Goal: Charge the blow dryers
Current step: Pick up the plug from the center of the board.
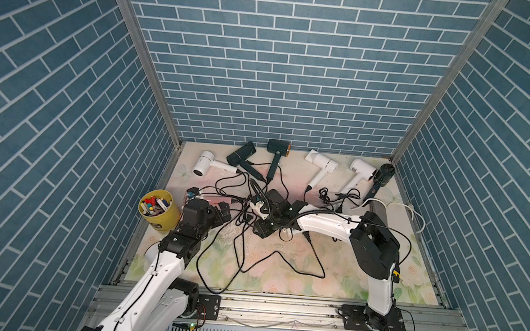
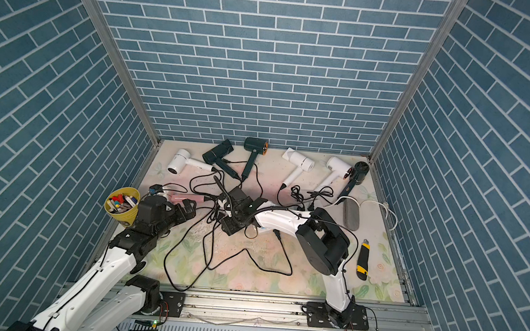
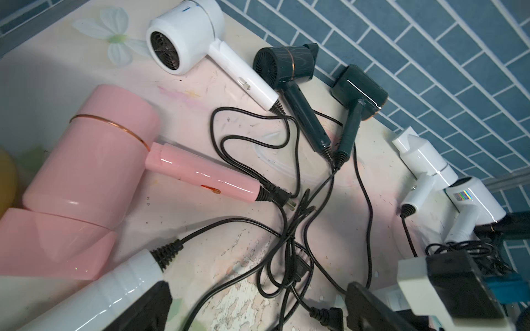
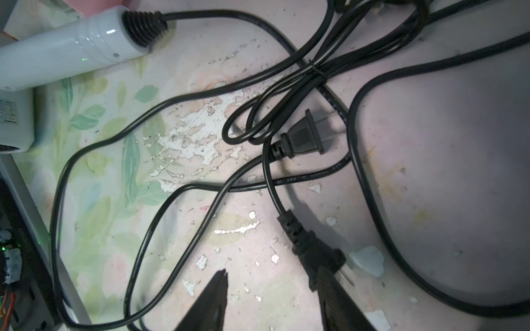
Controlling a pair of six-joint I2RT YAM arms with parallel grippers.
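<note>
Starting at the nearest black two-prong plug (image 4: 318, 252): flat on the worn floral-print tabletop (image 4: 430, 143), prongs bare, seated in nothing. Just past it, a second black plug (image 4: 304, 137), equally loose. Over by the glossy pink hammer-shaped blow dryer (image 3: 86, 172), a third free plug (image 3: 279, 197) right at the end of the pink handle. One cord already pushed into the white power strip, and no other outlet clearly in view. Judging by that: barely begun, every dryer but one left to connect.

Along the back wall, a row of more dryers, from the white end dryer (image 1: 204, 163) across to the black end dryer (image 1: 386, 174). In the middle, a knot of black cords (image 1: 244, 252).

Now the fingers. Right gripper (image 4: 272, 275) low over the tangle, black fingers (image 4: 212, 301) parted to a middling gap, clamped on nothing. Nearest plug right at the tip of one finger, not in the gap between; judged not lined up for a pinch yet.

Left gripper (image 2: 189, 210) spread wide and empty, near the pink dryer. White ribbed dryer handle (image 3: 114, 289) just beside one left finger (image 3: 149, 303). Yellow plastic cup of pens (image 1: 169, 217) close by.
</note>
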